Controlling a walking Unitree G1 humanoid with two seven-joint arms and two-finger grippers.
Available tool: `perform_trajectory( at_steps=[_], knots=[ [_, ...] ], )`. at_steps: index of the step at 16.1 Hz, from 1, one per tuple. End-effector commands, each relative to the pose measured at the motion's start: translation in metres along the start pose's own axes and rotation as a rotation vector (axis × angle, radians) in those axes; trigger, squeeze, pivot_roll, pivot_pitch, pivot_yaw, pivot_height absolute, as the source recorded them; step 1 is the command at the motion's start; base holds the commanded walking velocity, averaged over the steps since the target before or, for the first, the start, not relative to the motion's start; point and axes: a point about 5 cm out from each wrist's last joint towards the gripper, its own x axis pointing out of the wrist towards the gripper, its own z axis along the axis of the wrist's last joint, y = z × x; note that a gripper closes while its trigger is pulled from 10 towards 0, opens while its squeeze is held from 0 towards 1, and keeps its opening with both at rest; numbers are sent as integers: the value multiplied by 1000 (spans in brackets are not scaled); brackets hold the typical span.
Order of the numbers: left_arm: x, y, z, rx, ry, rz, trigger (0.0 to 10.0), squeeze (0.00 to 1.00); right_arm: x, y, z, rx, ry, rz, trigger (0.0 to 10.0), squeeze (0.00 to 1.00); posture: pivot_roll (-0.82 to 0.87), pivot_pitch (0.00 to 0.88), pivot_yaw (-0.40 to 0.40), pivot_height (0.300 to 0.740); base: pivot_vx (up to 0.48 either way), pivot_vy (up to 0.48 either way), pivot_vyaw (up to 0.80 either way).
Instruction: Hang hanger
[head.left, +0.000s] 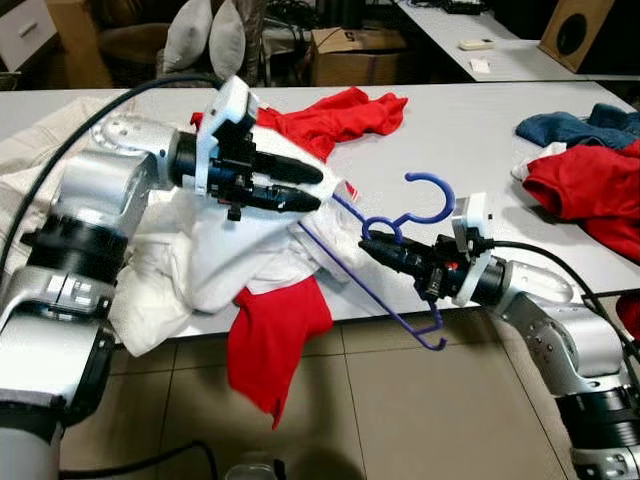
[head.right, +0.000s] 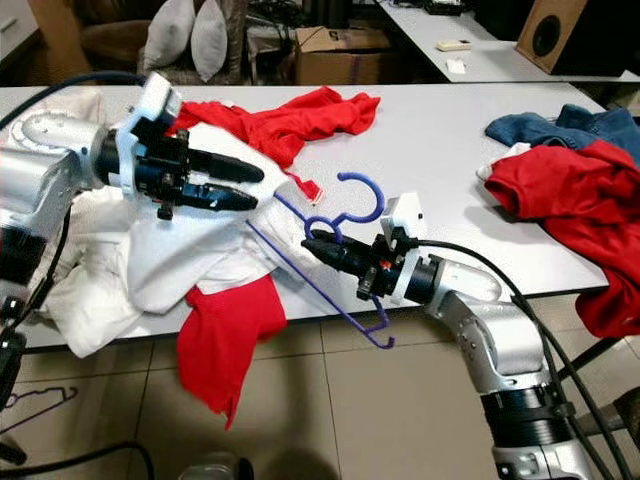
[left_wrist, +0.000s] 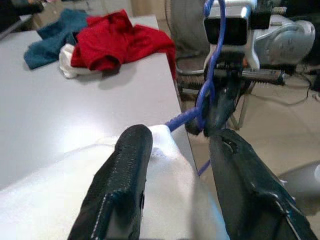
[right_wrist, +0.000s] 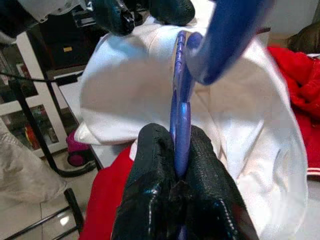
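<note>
At centre frame, the right hand (head.left: 372, 243) pinches a thin blue plastic hanger (head.left: 385, 262) below its hook, likely light, stiff and slippery, while the left hand (head.left: 312, 187), open and empty, hovers over a soft white shirt (head.left: 215, 250) on the counter (head.left: 470, 130).

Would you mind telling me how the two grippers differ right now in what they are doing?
The right gripper is shut on the blue hanger near its hook, at the table's front edge; the left gripper is open, its fingers over the white garment, holding nothing. The right sits lower than the left. Both have black fingers and point toward each other.
</note>
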Motion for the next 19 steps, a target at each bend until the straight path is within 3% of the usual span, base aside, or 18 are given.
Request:
perform_trajectory(
  at_steps=[1,4,7,8,9,10,11,12,15,19],
  knots=[
    [-4,5,2,19,53,13,10000,0,0,3,8,-37,-5,44,10000,0,78,0,-3,740,0,0,0],
    [-4,10,1,73,112,20,10000,0,-1,4,10,-49,7,62,10000,0,79,0,-3,740,0,0,0],
    [-1,16,11,156,50,71,10000,0,0,3,10,-54,17,70,10000,0,79,0,-4,740,0,0,0],
    [0,18,18,185,22,73,10000,82,0,4,9,-57,24,75,10000,0,83,0,-6,740,0,0,0],
    [0,18,18,194,26,71,10000,392,0,4,9,-58,26,78,10000,0,83,0,-6,740,0,0,0],
    [1,18,18,208,45,57,10000,494,1,5,8,-61,31,84,10000,0,83,0,-5,740,0,0,0],
    [1,18,15,212,72,45,10000,439,1,5,8,-62,32,86,10000,0,83,0,-4,740,0,0,0],
    [0,16,7,203,135,10,10000,0,1,5,9,-65,32,90,10000,0,80,0,-1,740,0,0,0],
    [-4,13,-5,157,222,-47,10000,0,0,5,11,-69,32,94,10000,0,77,0,3,740,0,0,0],
    [-7,12,-11,115,246,-70,10000,0,-1,5,12,-74,36,104,10000,0,76,0,4,740,0,0,0]
  ],
)
